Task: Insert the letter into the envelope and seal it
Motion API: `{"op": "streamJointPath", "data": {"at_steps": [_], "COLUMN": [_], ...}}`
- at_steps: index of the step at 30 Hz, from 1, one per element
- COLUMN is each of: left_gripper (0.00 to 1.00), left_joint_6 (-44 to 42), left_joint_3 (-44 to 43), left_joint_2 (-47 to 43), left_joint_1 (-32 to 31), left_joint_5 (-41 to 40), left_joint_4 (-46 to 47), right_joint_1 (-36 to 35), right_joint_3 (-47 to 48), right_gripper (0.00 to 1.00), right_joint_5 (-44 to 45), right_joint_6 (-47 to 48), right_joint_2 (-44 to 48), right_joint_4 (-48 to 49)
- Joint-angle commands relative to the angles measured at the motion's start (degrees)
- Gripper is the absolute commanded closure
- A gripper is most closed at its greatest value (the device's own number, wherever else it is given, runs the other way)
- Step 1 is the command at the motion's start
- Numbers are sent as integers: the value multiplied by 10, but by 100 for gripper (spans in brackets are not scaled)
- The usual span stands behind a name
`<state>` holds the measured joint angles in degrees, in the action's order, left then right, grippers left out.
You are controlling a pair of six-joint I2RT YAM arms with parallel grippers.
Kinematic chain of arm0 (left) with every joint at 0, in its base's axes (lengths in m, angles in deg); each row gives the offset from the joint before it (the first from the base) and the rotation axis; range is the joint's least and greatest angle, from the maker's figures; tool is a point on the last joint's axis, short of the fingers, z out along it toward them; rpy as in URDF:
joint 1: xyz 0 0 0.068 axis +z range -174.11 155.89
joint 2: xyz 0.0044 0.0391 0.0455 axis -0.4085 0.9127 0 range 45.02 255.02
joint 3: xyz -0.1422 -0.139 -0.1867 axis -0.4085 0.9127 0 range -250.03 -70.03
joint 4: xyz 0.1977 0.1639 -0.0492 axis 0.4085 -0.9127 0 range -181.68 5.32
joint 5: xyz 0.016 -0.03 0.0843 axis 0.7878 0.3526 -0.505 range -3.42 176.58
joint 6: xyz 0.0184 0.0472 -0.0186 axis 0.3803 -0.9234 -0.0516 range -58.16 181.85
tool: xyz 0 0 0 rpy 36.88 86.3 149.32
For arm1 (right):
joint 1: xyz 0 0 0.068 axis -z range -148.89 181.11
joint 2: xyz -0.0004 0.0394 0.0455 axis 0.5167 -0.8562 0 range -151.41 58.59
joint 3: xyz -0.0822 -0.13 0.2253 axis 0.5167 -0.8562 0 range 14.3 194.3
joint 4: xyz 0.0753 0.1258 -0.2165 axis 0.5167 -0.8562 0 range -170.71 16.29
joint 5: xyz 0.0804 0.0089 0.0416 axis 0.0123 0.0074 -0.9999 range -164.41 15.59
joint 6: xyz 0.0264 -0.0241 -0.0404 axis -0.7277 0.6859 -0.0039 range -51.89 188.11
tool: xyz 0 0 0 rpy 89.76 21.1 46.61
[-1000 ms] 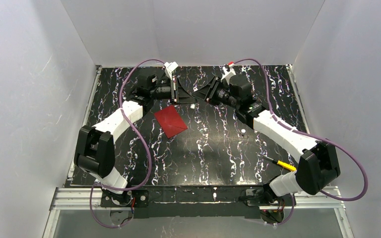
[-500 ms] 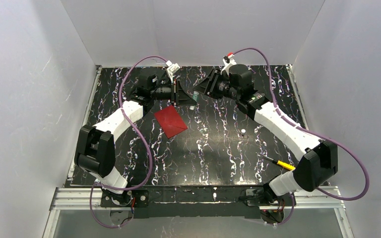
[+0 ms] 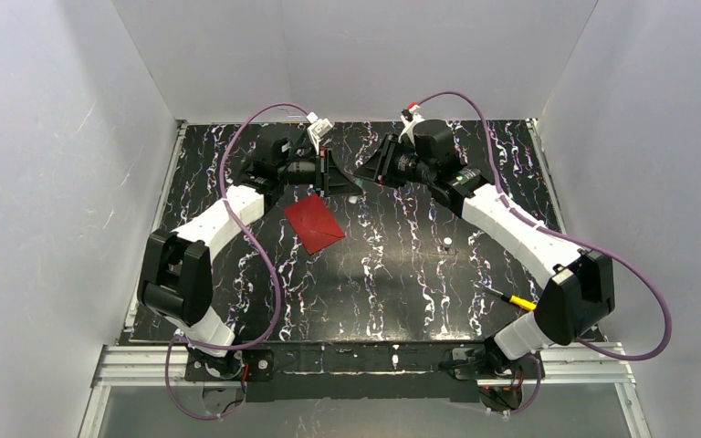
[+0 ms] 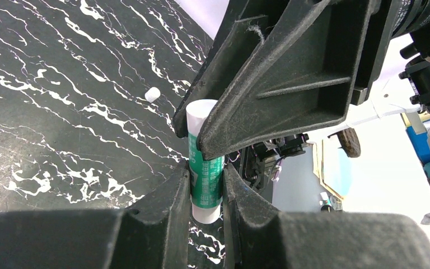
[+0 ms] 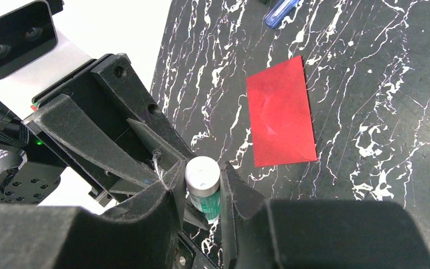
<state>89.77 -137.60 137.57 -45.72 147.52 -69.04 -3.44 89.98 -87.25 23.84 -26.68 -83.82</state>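
Glue stick [image 4: 205, 190], far centre, is clamped by left gripper [image 4: 205, 171] at its body and right gripper [image 5: 201, 193] at its upper end; red envelope [image 3: 313, 222] lies flat just near-left, nearest the left gripper, slanting far-left to near-right.

Black tabletop [image 3: 365, 283] with white marble veining, boxed in by plain pale walls: left wall [image 3: 46, 182], back wall [image 3: 356, 55], right wall [image 3: 648, 137]. Metal rail [image 3: 132, 362] along the tabletop's near edge. Light even, shadows soft.
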Motion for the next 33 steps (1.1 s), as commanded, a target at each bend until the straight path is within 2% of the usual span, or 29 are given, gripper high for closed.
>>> {"op": "streamJointPath", "data": {"at_steps": [1, 3, 6, 11, 16, 25, 31, 33], "left_gripper": [100, 100, 100, 100, 100, 100, 100, 100], "left_joint_6": [-8, -8, -9, -8, -1, 27, 32, 30], "left_joint_3": [-18, -15, -11, -9, -18, -49, -70, -68], "left_joint_2": [-9, -11, -11, -9, -7, -6, -18, -21], "left_joint_1": [-2, -1, 0, 0, 2, 2, 2, 2], "left_joint_5": [25, 24, 21, 16, 30, 155, 210, 188], "left_joint_4": [7, 7, 6, 5, 4, 4, 2, 3], "right_joint_1": [3, 4, 6, 9, 11, 47, 55, 56], "right_joint_3": [8, 6, 4, 2, -7, -92, -142, -122], "right_gripper": [62, 53, 53, 81, 99, 99, 99, 99], "right_joint_5": [-3, -2, 4, -10, -27, -182, -367, -374], "right_joint_6": [12, 12, 7, 0, 10, 61, 51, 44], "right_joint_2": [15, 17, 20, 16, 21, 65, 72, 56], "right_joint_4": [33, 37, 36, 43, 65, 253, 431, 396]}}
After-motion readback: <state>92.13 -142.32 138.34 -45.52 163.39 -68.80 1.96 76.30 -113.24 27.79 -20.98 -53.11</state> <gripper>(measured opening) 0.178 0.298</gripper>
